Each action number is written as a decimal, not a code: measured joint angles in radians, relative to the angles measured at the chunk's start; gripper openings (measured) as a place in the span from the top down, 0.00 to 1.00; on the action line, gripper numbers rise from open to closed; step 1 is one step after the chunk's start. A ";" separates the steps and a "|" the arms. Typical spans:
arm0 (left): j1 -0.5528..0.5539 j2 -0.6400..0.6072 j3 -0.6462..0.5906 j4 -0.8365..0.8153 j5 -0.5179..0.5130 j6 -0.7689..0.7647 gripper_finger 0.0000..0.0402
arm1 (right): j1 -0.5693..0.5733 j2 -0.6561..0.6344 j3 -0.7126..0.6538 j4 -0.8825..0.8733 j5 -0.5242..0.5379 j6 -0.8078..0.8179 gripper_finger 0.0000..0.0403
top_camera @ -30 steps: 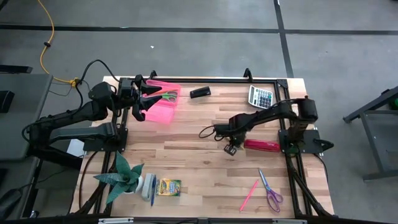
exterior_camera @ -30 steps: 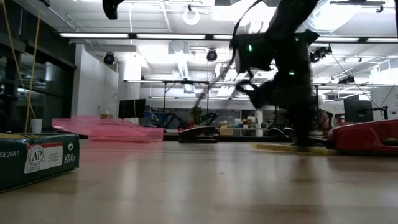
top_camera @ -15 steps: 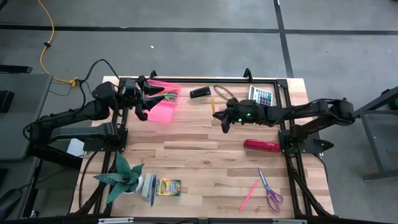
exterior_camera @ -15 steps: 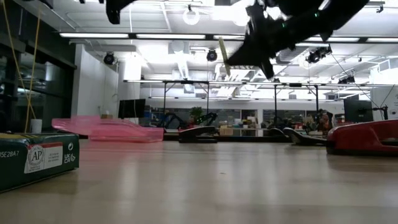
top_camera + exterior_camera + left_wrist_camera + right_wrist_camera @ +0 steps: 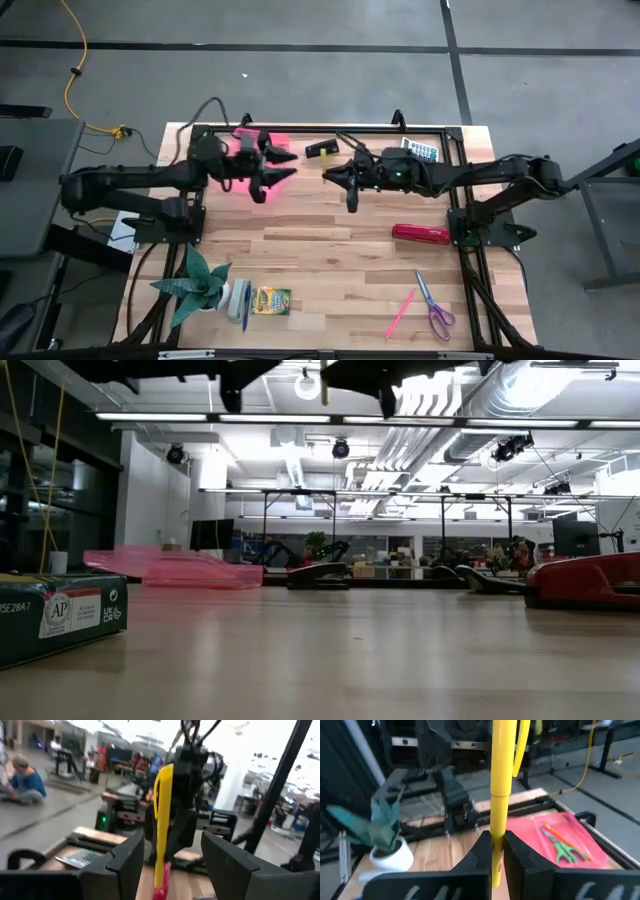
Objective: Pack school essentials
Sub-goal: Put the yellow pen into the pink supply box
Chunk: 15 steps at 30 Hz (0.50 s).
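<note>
My right gripper (image 5: 496,846) is shut on a yellow pencil (image 5: 501,765), high above the table's far middle (image 5: 332,174). My left gripper (image 5: 287,165) is open and faces it from the left, a short gap away. In the left wrist view the pencil (image 5: 162,820) shows ahead between the left fingers, untouched. The pink case (image 5: 564,845) lies flat on the table near the far edge, partly under my left gripper (image 5: 250,165). Green-handled scissors (image 5: 563,851) and an orange pencil (image 5: 559,835) lie in it. My right gripper pinches the yellow pencil between its two fingers near one end (image 5: 496,827). The fingers lie across it. A short stub sticks out past them on one side and the long part on the other. The pencil is lifted clear of the table.
A grey calculator (image 5: 420,150) and a small black item (image 5: 320,149) lie by the far edge. The red bar (image 5: 420,233) sits on the right. Purple scissors (image 5: 435,305), a pink pencil (image 5: 400,313), a crayon box (image 5: 270,300) and a potted plant (image 5: 200,283) line the near edge.
My right gripper has risen from the table beside the red bar with the yellow pencil and swung toward the far left, close to the pink case. My left gripper has moved from over the case toward the right, meeting it.
</note>
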 joint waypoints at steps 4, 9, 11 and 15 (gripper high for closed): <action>-0.036 0.085 0.047 -0.001 0.000 0.009 0.54 | 0.001 0.071 0.107 -0.121 -0.017 -0.009 1.00; -0.056 0.142 0.082 0.000 -0.032 0.042 0.54 | 0.003 0.095 0.133 -0.139 -0.045 -0.002 1.00; -0.056 0.151 0.084 0.002 -0.047 0.042 0.54 | 0.006 0.092 0.133 -0.140 -0.043 -0.002 1.00; -0.055 0.152 0.083 0.001 -0.091 0.035 0.54 | 0.009 0.089 0.134 -0.129 -0.050 -0.001 1.00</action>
